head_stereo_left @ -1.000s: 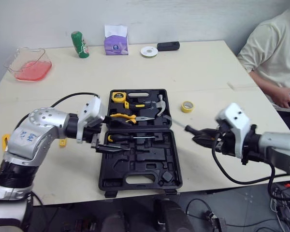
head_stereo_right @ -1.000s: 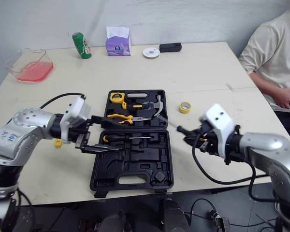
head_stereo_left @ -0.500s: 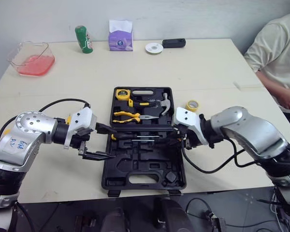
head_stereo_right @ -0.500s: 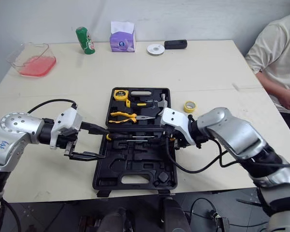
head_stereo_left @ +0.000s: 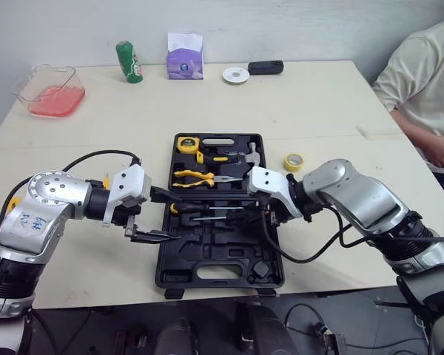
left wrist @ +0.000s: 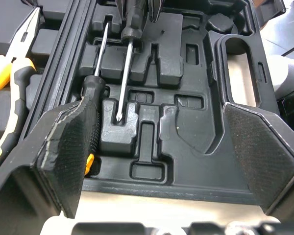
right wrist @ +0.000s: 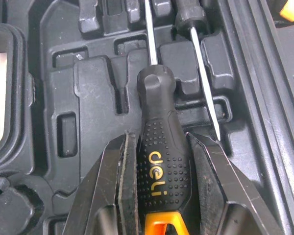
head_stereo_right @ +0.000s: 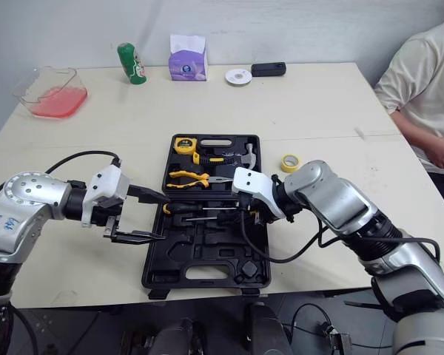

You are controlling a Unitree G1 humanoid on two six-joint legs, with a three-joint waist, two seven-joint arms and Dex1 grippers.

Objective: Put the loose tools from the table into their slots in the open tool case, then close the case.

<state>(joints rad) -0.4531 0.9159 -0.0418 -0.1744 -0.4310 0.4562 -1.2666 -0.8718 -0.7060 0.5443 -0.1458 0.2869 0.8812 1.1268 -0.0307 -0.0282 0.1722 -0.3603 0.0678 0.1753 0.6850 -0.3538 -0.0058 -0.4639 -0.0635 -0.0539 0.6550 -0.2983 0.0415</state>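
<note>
Beige worktop [head_stereo_left: 318, 111], tape roll [head_stereo_left: 294, 161] beside the open tool case [head_stereo_left: 207, 275]. Right fingers [right wrist: 120, 186] grip a black screwdriver [right wrist: 157, 147]; left fingers [left wrist: 63, 147] gape wide.

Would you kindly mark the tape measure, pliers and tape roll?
tape measure [head_stereo_left: 183, 143]: left eye view, yellow body.
pliers [head_stereo_left: 187, 175]: left eye view, yellow handle.
tape roll [head_stereo_left: 288, 164]: left eye view, yellow rim.
</note>
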